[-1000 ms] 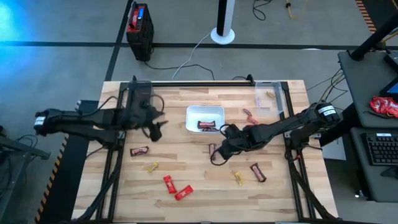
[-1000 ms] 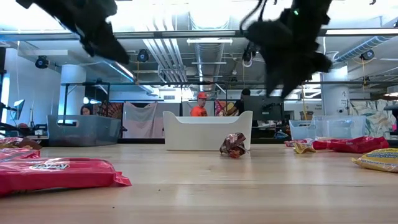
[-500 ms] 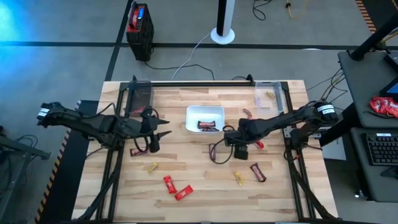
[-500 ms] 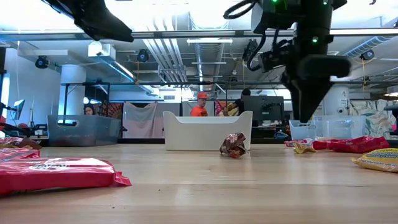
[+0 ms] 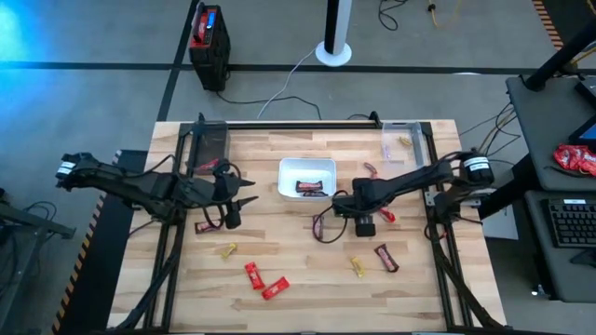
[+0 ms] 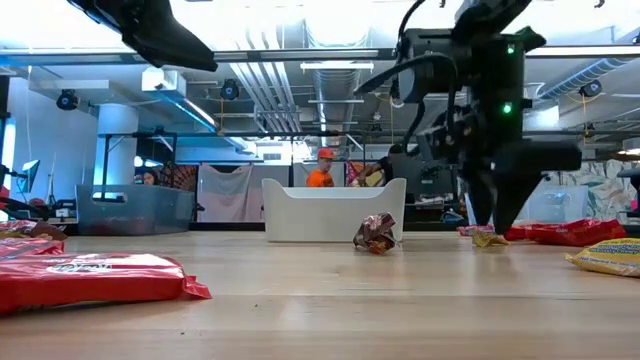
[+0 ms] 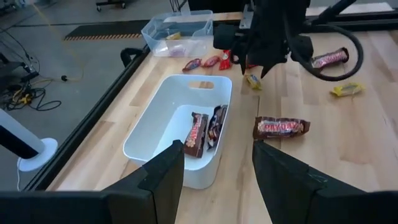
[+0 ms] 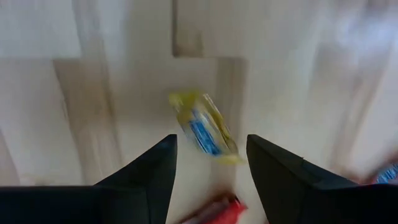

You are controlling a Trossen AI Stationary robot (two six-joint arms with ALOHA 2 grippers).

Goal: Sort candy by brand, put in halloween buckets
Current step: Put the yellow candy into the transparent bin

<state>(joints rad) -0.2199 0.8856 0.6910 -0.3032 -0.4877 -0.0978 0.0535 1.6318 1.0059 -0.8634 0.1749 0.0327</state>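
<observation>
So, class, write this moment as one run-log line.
right tool: open, above yellow candy | left tool: open, empty, beside white tray | tray: two brown bars

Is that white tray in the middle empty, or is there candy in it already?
Not empty. The white tray holds two dark brown bars lying side by side on its floor.

Left arm stretches in from left side, left tool (image 5: 235,200) raised above desk, fingers (image 7: 163,175) spread apart, empty. Right arm reaches in from right, right tool (image 5: 364,226) pointing down, low, fingers (image 8: 151,180) apart, empty.
</observation>
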